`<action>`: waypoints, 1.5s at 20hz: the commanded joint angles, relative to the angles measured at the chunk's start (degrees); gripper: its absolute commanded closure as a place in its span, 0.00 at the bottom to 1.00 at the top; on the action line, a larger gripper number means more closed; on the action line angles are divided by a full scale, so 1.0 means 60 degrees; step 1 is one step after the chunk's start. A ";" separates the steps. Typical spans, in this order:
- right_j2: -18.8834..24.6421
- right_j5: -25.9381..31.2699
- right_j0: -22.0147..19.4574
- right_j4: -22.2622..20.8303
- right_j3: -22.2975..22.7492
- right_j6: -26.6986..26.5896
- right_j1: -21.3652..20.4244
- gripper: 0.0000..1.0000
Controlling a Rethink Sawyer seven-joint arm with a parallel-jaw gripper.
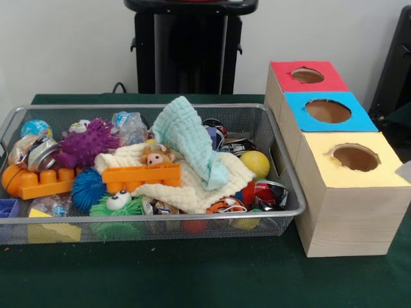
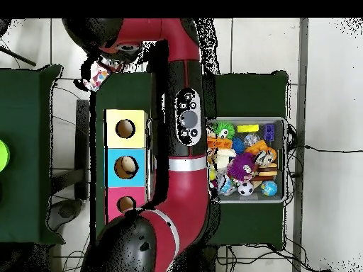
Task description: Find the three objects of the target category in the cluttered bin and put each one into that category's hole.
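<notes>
The wire mesh bin sits left of centre, full of toys, cloths and wrappers; it also shows in the overhead view. A clear crinkly wrapper lies at its back and a shiny one at its left end. My gripper shows only in the overhead view, past the yellow box's end, away from the bin. It is shut on a white wrapper with red and blue blotches. The front view shows only the pedestal.
Three wooden boxes stand in a row beside the bin: red-topped, blue-topped and yellow-topped, each with a round hole. A pale blue cloth and a cream cloth cover the bin's middle. My red arm runs between bin and boxes.
</notes>
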 commanded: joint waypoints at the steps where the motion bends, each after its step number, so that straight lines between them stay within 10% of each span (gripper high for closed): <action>1: 0.3562 0.1558 -0.0602 -0.3500 -0.0792 -0.3966 0.0605 1.00; 11: 0.7060 0.2218 -0.1126 -0.7323 -0.1167 -0.5175 0.0766 1.00; 30: 1.1578 0.2384 -0.1688 -1.2517 -0.1697 -0.7310 0.1035 1.00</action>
